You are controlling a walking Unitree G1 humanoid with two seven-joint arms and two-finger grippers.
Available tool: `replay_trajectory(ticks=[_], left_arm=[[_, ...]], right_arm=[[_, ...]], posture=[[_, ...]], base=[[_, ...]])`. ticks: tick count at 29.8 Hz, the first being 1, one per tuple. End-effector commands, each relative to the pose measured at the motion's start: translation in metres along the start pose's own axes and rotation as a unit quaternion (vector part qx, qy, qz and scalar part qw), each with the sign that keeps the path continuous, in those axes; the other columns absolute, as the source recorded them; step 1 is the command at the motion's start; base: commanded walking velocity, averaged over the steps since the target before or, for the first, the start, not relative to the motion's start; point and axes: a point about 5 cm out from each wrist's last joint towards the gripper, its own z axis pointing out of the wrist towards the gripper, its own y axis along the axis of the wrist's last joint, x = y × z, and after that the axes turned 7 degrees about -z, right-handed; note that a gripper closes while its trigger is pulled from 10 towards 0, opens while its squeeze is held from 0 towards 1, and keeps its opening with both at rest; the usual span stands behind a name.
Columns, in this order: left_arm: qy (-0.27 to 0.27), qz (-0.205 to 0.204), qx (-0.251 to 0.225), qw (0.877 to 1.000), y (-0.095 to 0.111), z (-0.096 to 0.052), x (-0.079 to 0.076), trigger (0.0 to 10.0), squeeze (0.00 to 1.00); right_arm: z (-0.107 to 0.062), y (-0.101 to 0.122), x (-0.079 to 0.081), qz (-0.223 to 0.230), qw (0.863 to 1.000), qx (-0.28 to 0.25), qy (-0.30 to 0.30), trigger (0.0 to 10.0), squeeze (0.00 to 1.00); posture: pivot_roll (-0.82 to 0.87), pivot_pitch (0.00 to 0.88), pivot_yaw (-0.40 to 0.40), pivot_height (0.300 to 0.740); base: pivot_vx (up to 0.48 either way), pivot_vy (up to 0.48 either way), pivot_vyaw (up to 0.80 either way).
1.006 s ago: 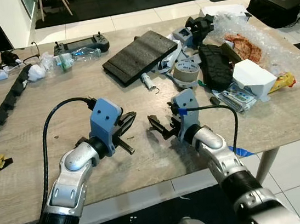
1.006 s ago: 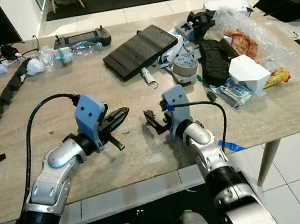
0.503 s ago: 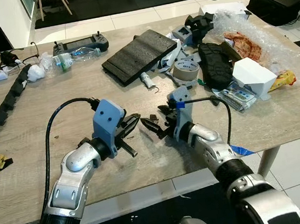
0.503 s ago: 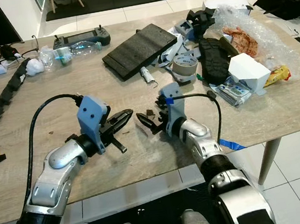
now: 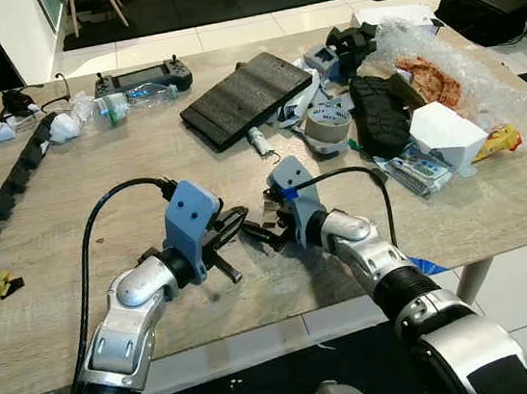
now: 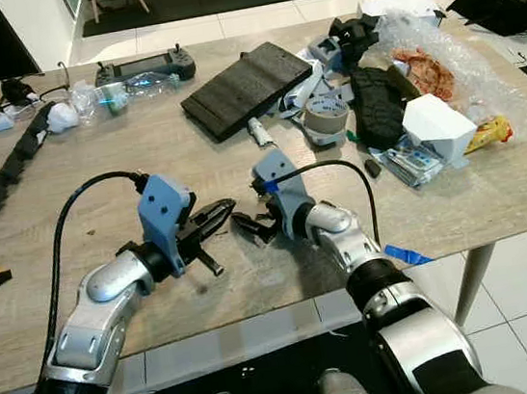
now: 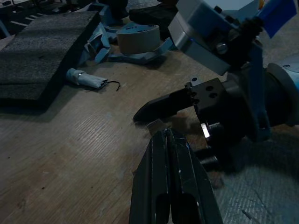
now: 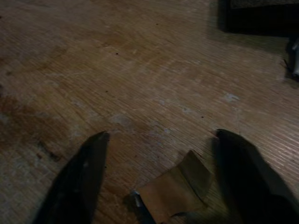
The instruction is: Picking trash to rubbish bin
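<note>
Head stereo pair looks forward and down over the wooden table [image 5: 27, 316] from above, both eyes catching the same cluttered spread, just offset sideways. The left wrist cam sits low, staring along its own fingers [image 7: 170, 186] past a tape roll [image 7: 138, 38]. The right wrist cam hovers super close to the tabletop, sharing that brown scrap [image 8: 173, 189].

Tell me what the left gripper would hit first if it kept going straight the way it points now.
Most likely the right gripper, just past the tips of the left gripper, whose fingers are shut. The small brown scrap lies lower, by the open fingers of the right gripper, though depth is hard to judge.
</note>
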Motion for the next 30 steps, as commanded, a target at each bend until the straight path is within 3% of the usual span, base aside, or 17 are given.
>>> replay_trajectory(ticks=[1,13,24,26,30], left_arm=[[-0.011,0.005,0.006,1.0,-0.002,0.001,-0.004,10.0,0.0],[-0.014,0.012,0.009,1.0,-0.002,0.002,-0.004,10.0,0.0],[-0.024,0.01,0.008,1.0,-0.003,0.003,-0.007,10.0,0.0],[-0.023,0.01,0.007,1.0,-0.003,0.003,-0.007,10.0,0.0],[0.046,0.024,0.008,0.999,-0.003,0.002,0.009,10.0,0.0]], right_arm=[[-0.005,-0.017,0.003,-0.001,0.999,0.042,0.014,0.0,0.0],[-0.008,-0.021,0.0,-0.023,0.998,0.056,0.019,0.0,0.0],[-0.013,-0.017,-0.009,-0.024,0.999,0.037,0.003,0.0,0.0],[-0.014,-0.013,-0.014,-0.023,0.999,0.028,-0.009,0.0,0.0],[-0.021,0.01,-0.046,-0.051,0.993,0.002,-0.104,0.0,0.0]], posture=[[0.03,0.085,0.007,0.74],[0.03,0.066,0.004,0.74],[0.02,0.046,0.003,0.74],[0.02,0.045,0.003,0.74],[0.02,0.042,0.003,0.74]], base=[[0.0,0.0,0.0],[0.0,0.0,0.0],[0.0,0.0,0.0],[0.0,0.0,0.0],[0.0,0.0,0.0]])
